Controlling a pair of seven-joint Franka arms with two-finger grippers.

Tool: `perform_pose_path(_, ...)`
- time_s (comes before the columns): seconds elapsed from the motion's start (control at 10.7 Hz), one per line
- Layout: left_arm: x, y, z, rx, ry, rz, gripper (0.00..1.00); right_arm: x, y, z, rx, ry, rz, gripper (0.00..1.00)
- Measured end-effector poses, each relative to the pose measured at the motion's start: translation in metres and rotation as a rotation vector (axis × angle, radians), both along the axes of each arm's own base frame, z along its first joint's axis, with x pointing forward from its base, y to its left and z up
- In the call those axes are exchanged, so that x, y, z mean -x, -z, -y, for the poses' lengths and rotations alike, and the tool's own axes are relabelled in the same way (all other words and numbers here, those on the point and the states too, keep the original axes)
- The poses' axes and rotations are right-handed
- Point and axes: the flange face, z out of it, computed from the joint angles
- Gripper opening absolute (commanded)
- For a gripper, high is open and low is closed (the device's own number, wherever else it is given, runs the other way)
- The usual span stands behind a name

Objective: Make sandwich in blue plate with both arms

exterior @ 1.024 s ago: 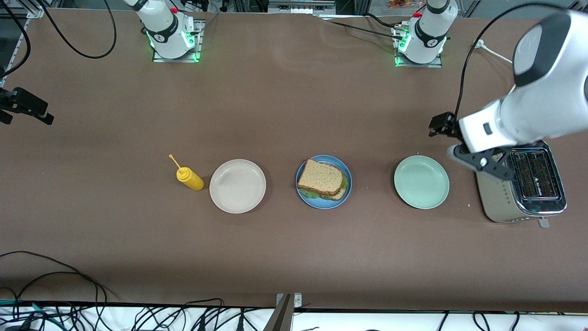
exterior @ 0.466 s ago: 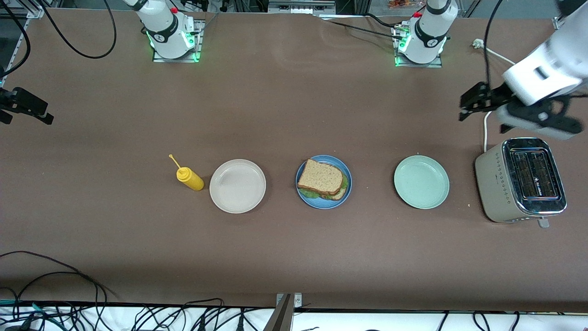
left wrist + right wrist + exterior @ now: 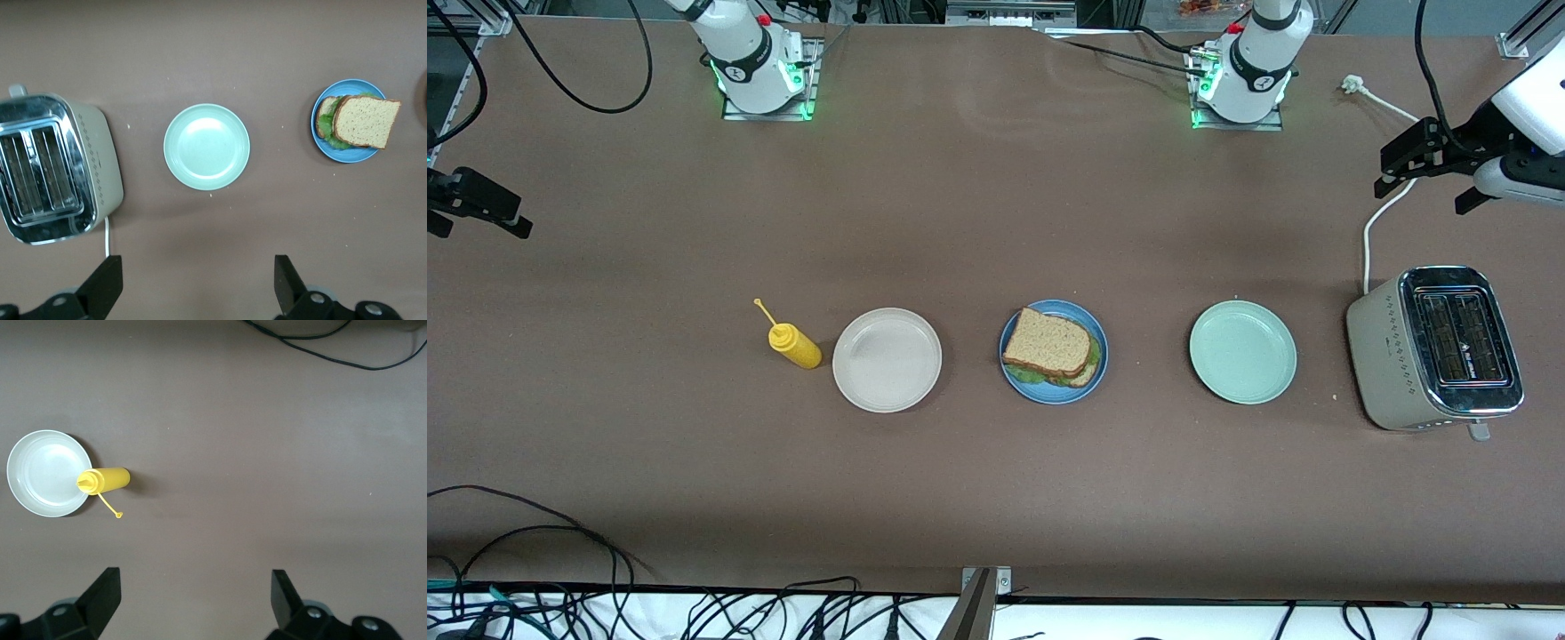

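On the brown table in the front view, the round medium-blue plate (image 3: 1054, 352) lay between a cream-white plate (image 3: 887, 359) and a pale mint-green plate (image 3: 1242, 351), probably staging dishes now emptied. It held the sandwich (image 3: 1048, 347): two brown wholegrain slices, ruffled green lettuce showing at the edge, so assembly looked complete. A yellow squeeze bottle (image 3: 794, 346) stood beside the white plate; a silver toaster (image 3: 1436, 348) sat toward the left arm's end. The left gripper (image 3: 1432, 173) hung above the table there, the right gripper (image 3: 476, 216) at the right arm's end. Both wrist views showed each gripper's jaws spread and empty, the left gripper (image 3: 197, 283) above the table near the toaster, the right gripper (image 3: 193, 600) over bare table.
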Motion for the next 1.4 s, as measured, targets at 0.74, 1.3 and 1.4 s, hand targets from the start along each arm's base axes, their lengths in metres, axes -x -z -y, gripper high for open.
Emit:
perform_pose_path(0.74, -0.0020, 0.0063, 0.0115, -0.063, 0.003, -0.022, 1.00, 0.0002, 0.0002, 0.0002, 0.000, 0.000, -0.002, 1.00)
perform_pose_path(1.3, -0.0022, 0.0075, 0.0121, -0.063, 0.004, -0.026, 1.00, 0.0003, 0.0002, 0.0002, 0.000, 0.000, -0.002, 1.00)
perform_pose_path(1.4, -0.0022, 0.0075, 0.0121, -0.063, 0.004, -0.026, 1.00, 0.0003, 0.0002, 0.0002, 0.000, 0.000, -0.002, 1.00)
